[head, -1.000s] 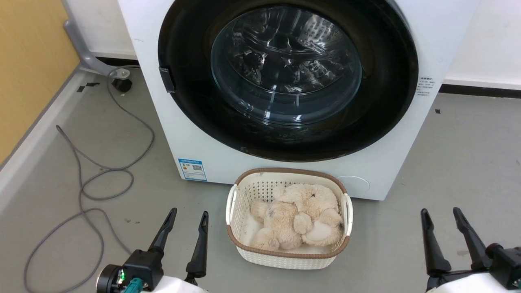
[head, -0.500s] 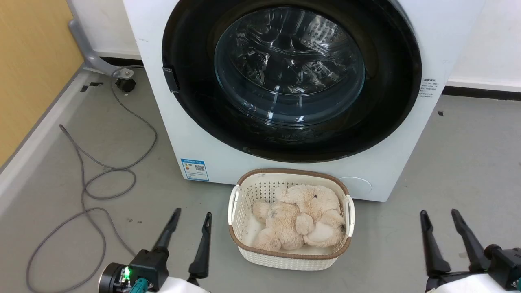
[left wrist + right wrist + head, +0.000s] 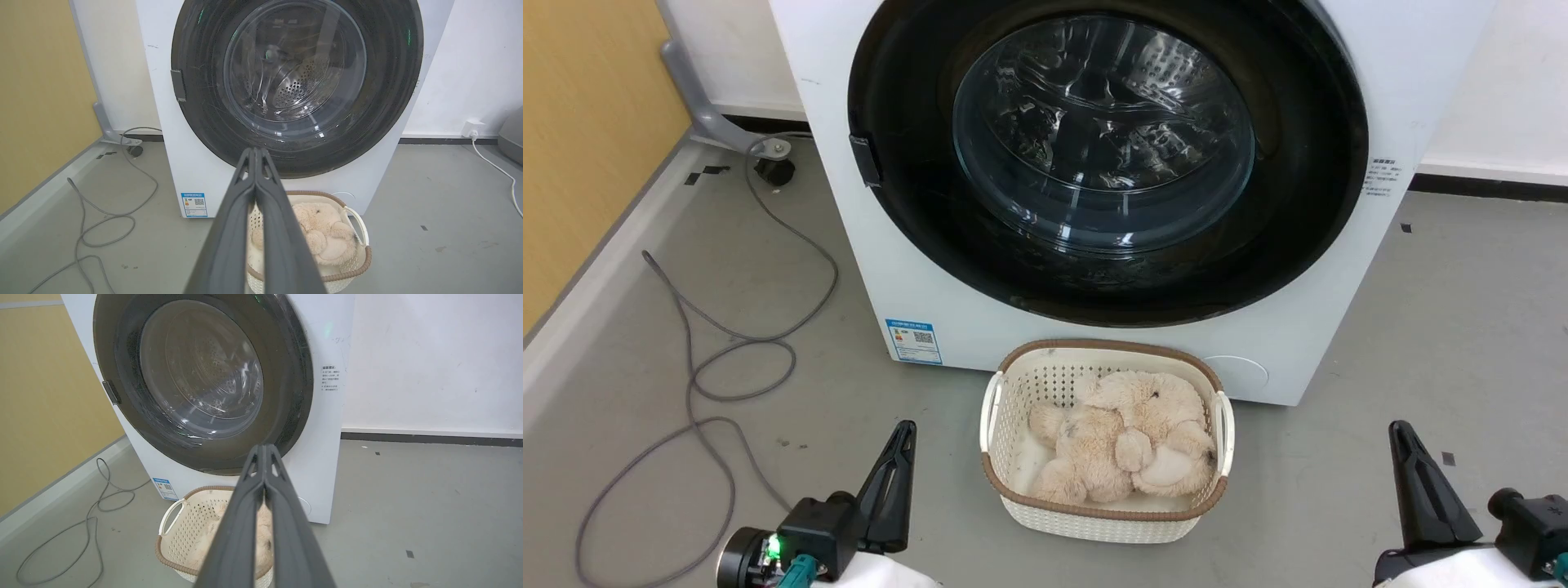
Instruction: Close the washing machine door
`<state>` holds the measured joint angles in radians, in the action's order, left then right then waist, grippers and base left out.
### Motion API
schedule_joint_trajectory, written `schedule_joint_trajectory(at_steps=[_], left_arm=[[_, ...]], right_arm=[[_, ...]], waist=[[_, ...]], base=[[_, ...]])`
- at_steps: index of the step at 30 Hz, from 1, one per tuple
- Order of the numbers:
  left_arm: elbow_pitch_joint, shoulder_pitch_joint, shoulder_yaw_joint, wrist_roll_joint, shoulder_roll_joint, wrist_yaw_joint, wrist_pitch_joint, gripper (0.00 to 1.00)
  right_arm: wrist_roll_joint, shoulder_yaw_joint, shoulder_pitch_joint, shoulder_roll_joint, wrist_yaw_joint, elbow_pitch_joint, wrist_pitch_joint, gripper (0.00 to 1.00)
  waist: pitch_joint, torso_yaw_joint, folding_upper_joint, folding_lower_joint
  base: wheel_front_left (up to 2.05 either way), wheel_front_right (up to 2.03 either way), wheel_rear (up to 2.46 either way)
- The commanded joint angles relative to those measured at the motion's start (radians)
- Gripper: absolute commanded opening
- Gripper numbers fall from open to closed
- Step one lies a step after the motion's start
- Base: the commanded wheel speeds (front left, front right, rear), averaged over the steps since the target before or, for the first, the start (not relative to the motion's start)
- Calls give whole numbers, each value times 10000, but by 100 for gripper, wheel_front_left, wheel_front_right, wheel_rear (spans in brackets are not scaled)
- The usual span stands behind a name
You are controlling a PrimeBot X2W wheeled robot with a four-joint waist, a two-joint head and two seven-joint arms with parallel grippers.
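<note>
Washing machine door (image 3: 1104,147): lay apparently flush in the washing machine (image 3: 907,278) front, at 12 o'clock. Judged rigid, hinged and weighty, with slick glass; best pushed on the black rim by the 9 o'clock latch tab (image 3: 866,159). Left gripper (image 3: 903,429) and right gripper (image 3: 1401,429): fingers pressed together, empty. Basket (image 3: 1013,366) crowded 6 o'clock; open floor lay at 3 o'clock.

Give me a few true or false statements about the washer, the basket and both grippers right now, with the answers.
1. The washing machine door sits shut against the front of the washing machine. True.
2. The left gripper is wide open. False: its fingers are pressed together.
3. A beige plush toy lies in the basket. True.
4. The right gripper clamps the door's rim. False: it is shut on nothing, apart from the door.
</note>
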<state>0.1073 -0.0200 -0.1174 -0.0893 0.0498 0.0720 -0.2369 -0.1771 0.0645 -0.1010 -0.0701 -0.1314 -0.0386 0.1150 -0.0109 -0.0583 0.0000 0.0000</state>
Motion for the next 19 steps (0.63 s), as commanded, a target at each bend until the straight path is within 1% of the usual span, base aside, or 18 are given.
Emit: schedule_joint_trajectory(at_steps=[1,19], left_arm=[[-54,19,45,82,1,-58,59,0],[-216,48,225,211,1,-163,427,0]], right_arm=[[108,-21,86,19,1,36,-30,0],[373,-121,233,48,2,92,-209,0]], waist=[[1,5,0,0],[18,97,0,0]], base=[[0,0,0],[0,0,0]])
